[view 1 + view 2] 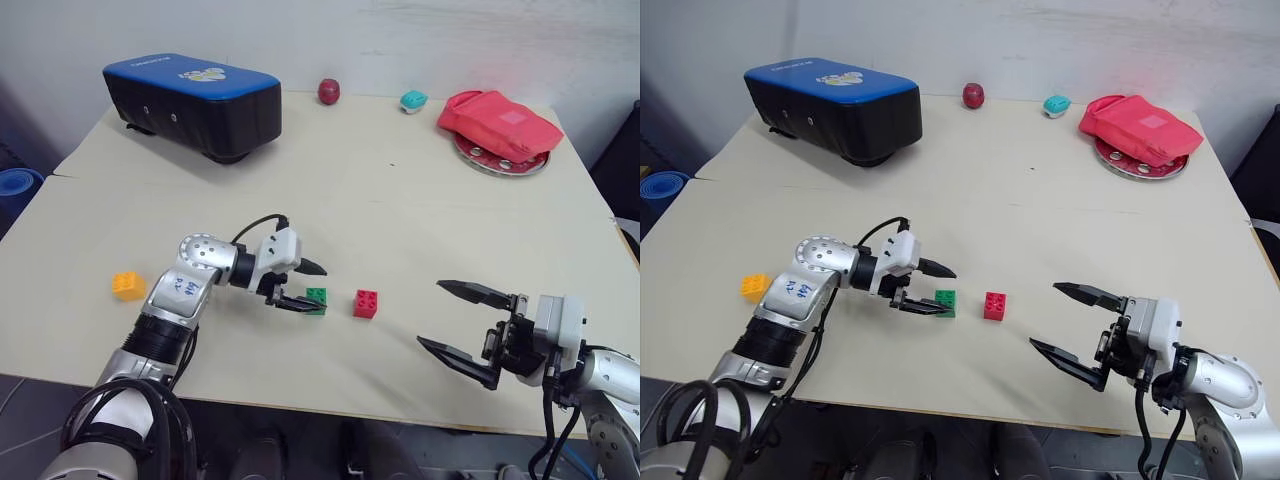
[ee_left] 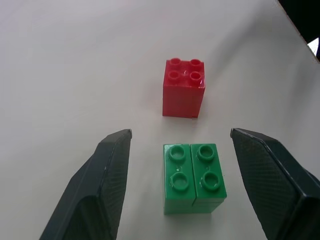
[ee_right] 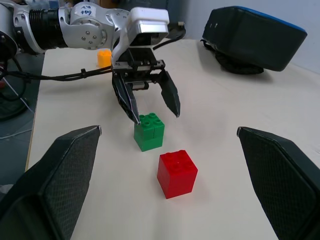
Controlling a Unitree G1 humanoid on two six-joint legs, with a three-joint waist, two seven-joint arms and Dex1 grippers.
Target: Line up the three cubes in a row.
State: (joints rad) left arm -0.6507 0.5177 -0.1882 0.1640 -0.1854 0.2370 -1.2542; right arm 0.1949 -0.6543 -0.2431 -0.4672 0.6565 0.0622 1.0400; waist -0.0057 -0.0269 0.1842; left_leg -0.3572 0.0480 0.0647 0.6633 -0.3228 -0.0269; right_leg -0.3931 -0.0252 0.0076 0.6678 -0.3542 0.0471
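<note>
Spreading wide across the scene is the pale table [image 1: 400, 200], and at its far left sits the big dark case with the blue top [image 1: 192, 103], with the red pouch on a metal plate [image 1: 497, 124] over at the far right. Between those two, along the far edge, are a dark red ball [image 1: 329, 91] and a small teal object [image 1: 413, 100], neither part of the job.

Down at the near side, the left gripper [image 1: 303, 285] reaches in from the left, its jaws spread with clear gaps either side of the green cube [image 1: 316, 298], which stands on the table between the fingers [image 2: 102, 185] and touches neither. The right gripper [image 1: 462, 322] hovers at the near right, jaws spread wide on nothing, well apart from any cube.

And the cubes themselves: the red cube [image 1: 366, 303] sits just to the right of the green one, a small gap between them, and the two already look like the start of a row running left to right. The orange-yellow cube [image 1: 128, 285] is the odd one out, off at the near left, well apart from the pair.

By my reading, green is placed and this is the let-go step. The next move calls for the left gripper to lift clear without nudging green, swing left to the orange-yellow cube, and bring it in just left of green, in line with the pair.
</note>
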